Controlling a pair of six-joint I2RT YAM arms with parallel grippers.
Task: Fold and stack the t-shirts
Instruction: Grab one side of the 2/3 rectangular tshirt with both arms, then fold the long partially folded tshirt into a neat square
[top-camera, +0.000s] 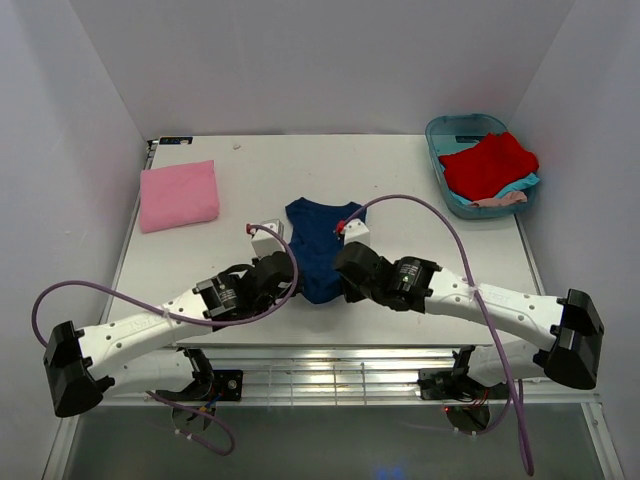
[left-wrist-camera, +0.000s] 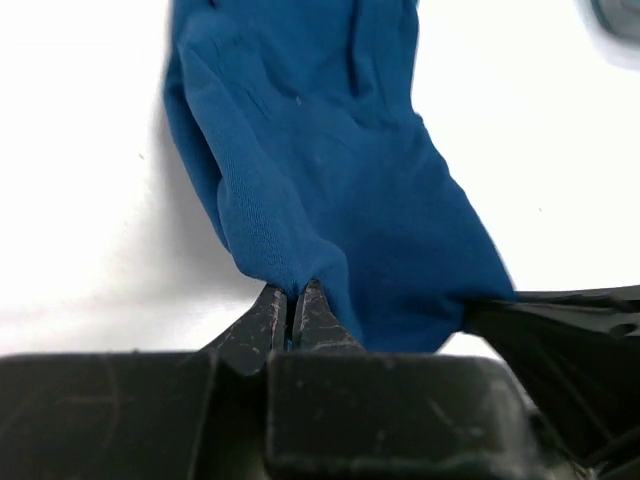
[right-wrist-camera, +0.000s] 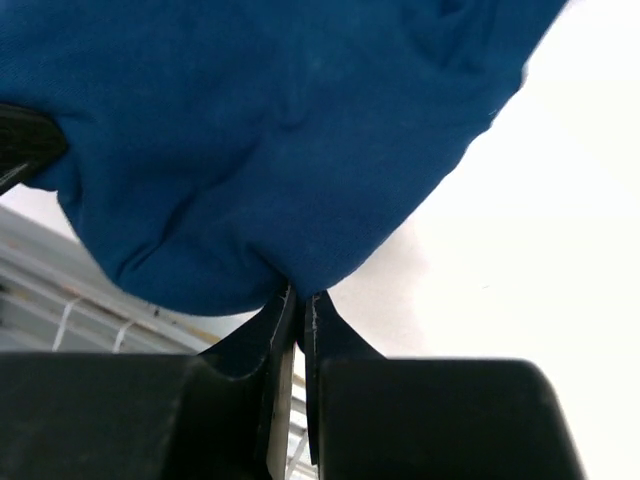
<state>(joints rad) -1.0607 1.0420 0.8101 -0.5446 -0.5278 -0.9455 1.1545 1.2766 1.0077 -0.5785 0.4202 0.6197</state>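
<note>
While both arms are reaching in from the near edge, the overhead view is showing the navy t-shirt (top-camera: 318, 245) held up by its near end mid-table as a narrow strip, collar end pointing away. Its near end is sitting between the two wrists. From up there I can't tell what the fingers are doing, because the black wrist housings are covering them and the near hem.

The wrist cameras are sorting that out. The left gripper (left-wrist-camera: 292, 300) is pinching a fold of the blue cloth, tips almost touching. The right gripper (right-wrist-camera: 300, 300) is clamping the other near corner the same way, with cloth bunching up above it. Both close-ups are cutting off the far end of the shirt.

Only the top view is catching the rest. A pink t-shirt (top-camera: 178, 196) is lying folded at the far left. A teal tub (top-camera: 440, 135) in the far right corner is holding a red t-shirt (top-camera: 490, 163), with a teal one (top-camera: 522, 184) peeking out beneath. There's a pale scrap in there too that I can't make out.

The table (top-camera: 420, 190) is looking plain white, and white walls (top-camera: 320, 60) are boxing it in on three sides.
</note>
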